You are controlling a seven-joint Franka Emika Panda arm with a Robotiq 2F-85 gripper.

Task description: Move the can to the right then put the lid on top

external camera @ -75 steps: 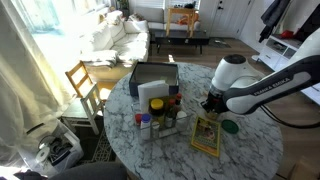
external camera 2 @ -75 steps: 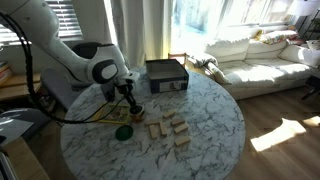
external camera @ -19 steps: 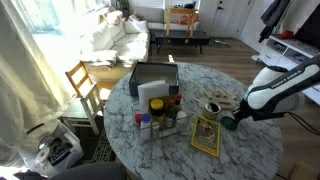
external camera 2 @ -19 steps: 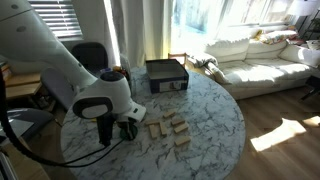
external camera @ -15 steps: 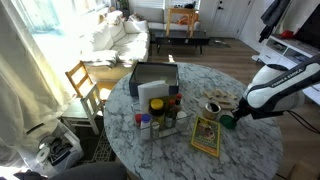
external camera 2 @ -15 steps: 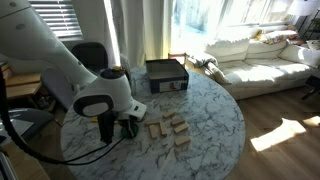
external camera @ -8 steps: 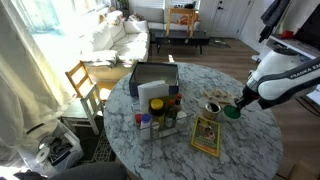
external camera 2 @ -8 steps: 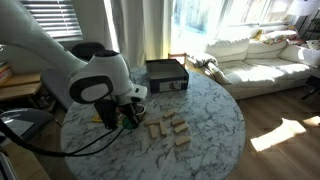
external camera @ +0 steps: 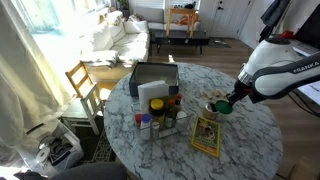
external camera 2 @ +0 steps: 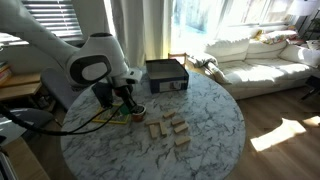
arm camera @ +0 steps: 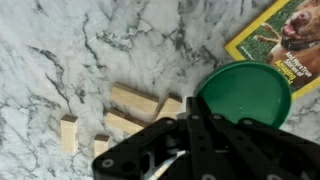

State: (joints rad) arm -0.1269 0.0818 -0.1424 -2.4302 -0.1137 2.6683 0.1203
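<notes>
My gripper [external camera: 229, 100] is shut on the lid [external camera: 226, 106], a flat dark green disc, and holds it above the marble table just beside the can [external camera: 211, 108], a short reddish-brown tin. In the wrist view the lid [arm camera: 246, 92] sits at the fingertips of the gripper [arm camera: 192, 108], pinched at its edge; the can is out of that view. In an exterior view the gripper [external camera 2: 124, 104] hangs over the table's left part with the lid [external camera 2: 121, 113] under it; I can make out the can there beside them.
A yellow-green booklet [external camera: 206, 136] lies in front of the can. Small jars and bottles [external camera: 160, 118] cluster mid-table before a black box [external camera: 154, 78]. Several wooden blocks [external camera 2: 170, 128] lie on the round marble table [external camera: 240, 150]. A wooden chair [external camera: 84, 82] stands beside it.
The gripper took hold of the lid on the table, lifted it and carried it toward the can. The can has stayed in place over the last second.
</notes>
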